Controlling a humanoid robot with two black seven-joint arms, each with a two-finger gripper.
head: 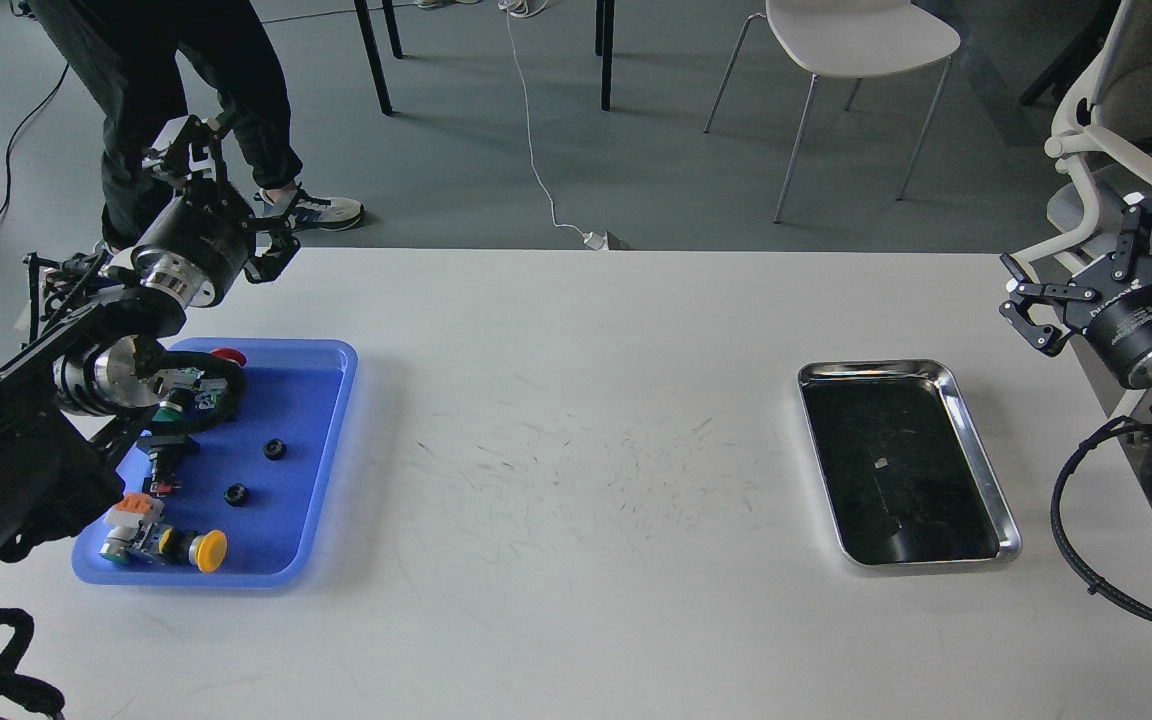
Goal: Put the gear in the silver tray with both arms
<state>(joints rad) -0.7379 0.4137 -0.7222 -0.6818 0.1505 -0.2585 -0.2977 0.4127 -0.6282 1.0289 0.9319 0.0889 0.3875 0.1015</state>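
Two small black gears lie on the floor of a blue plastic tray at the table's left. The silver tray sits at the right, its dark bottom holding only a tiny pale speck. My left gripper hangs open above the table's far edge, just beyond the blue tray's back left corner, with nothing between its fingers. My right gripper is open too, raised past the table's right side and up and to the right of the silver tray.
The blue tray also holds push-button switches with a yellow cap, a green cap and a red cap. Behind the table stand a person's legs, a white chair and an office chair.
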